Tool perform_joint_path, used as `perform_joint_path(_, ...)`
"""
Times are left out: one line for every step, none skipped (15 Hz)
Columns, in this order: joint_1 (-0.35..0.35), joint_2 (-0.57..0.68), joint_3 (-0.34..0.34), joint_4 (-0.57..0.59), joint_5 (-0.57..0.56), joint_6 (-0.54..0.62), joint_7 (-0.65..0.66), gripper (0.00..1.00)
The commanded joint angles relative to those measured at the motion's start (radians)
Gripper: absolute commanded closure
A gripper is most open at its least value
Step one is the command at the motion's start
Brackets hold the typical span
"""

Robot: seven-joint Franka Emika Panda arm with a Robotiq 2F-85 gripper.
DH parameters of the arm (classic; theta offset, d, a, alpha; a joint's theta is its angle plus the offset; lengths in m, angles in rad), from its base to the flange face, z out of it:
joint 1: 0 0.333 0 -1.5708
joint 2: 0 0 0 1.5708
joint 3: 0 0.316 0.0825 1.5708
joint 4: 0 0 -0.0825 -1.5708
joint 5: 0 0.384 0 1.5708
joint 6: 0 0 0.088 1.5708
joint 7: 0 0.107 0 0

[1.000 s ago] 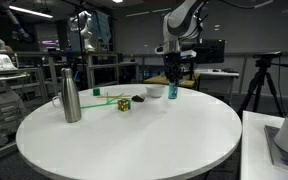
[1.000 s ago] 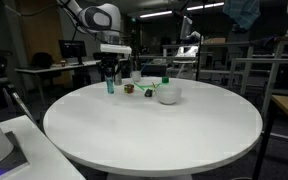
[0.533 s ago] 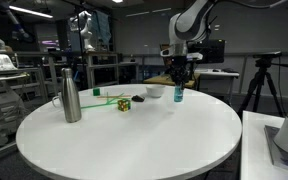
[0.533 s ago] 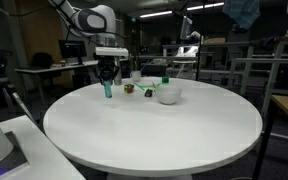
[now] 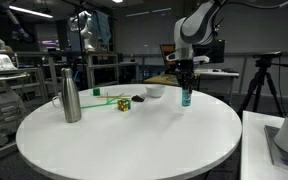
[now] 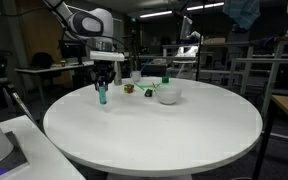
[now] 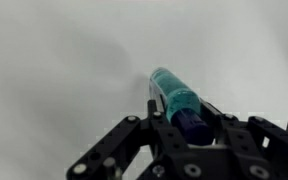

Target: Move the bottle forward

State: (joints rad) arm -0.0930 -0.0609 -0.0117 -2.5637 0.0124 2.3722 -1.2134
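Note:
The small teal-blue bottle (image 5: pixel 185 96) is held upright at the round white table's (image 5: pixel 134 140) edge in both exterior views (image 6: pixel 102 95). My gripper (image 5: pixel 185 78) comes down from above and is shut on its upper part; it also shows in an exterior view (image 6: pixel 102 78). In the wrist view the bottle (image 7: pixel 174 96) runs out from between the black fingers (image 7: pixel 189 125), which clamp its dark cap end. I cannot tell whether the bottle's base touches the table or hangs just above it.
A tall steel flask (image 5: pixel 71 91) stands on the table, with a small multicoloured cube (image 5: pixel 124 103) beside it. A white bowl (image 6: pixel 168 94) with a green-topped item (image 6: pixel 165 80) and the cube (image 6: pixel 129 88) sit at the far side. Lab desks, a tripod (image 5: pixel 256 85) and machines surround the table.
The gripper has carried the bottle along the table's edge, away from the bowl and cube, over the last second. The other objects have not moved.

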Motion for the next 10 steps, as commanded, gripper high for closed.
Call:
perform_joint_path(0.015, -0.067, -0.027, -0.072, -0.027, 0.03, 0.031, 0.9)
perform_joint_path(0.014, -0.075, -0.031, -0.084, -0.028, 0.03, 0.031, 0.9)
perform_joint_path(0.014, -0.083, -0.035, -0.095, -0.024, 0.027, 0.029, 0.9)
perform_joint_path(0.013, -0.092, -0.039, -0.108, -0.023, 0.027, 0.029, 0.9)
perform_joint_path(0.013, -0.101, -0.043, -0.12, -0.025, 0.027, 0.03, 0.9)
perform_joint_path(0.014, -0.109, -0.047, -0.131, -0.024, 0.026, 0.029, 0.9)
perform_joint_path(0.014, -0.118, -0.05, -0.142, -0.024, 0.026, 0.03, 0.9)
perform_joint_path(0.015, -0.126, -0.052, -0.152, -0.024, 0.025, 0.03, 0.9)
perform_joint_path(0.015, -0.132, -0.055, -0.161, -0.025, 0.025, 0.031, 0.9)
perform_joint_path(0.015, -0.137, -0.058, -0.168, -0.026, 0.025, 0.031, 0.9)
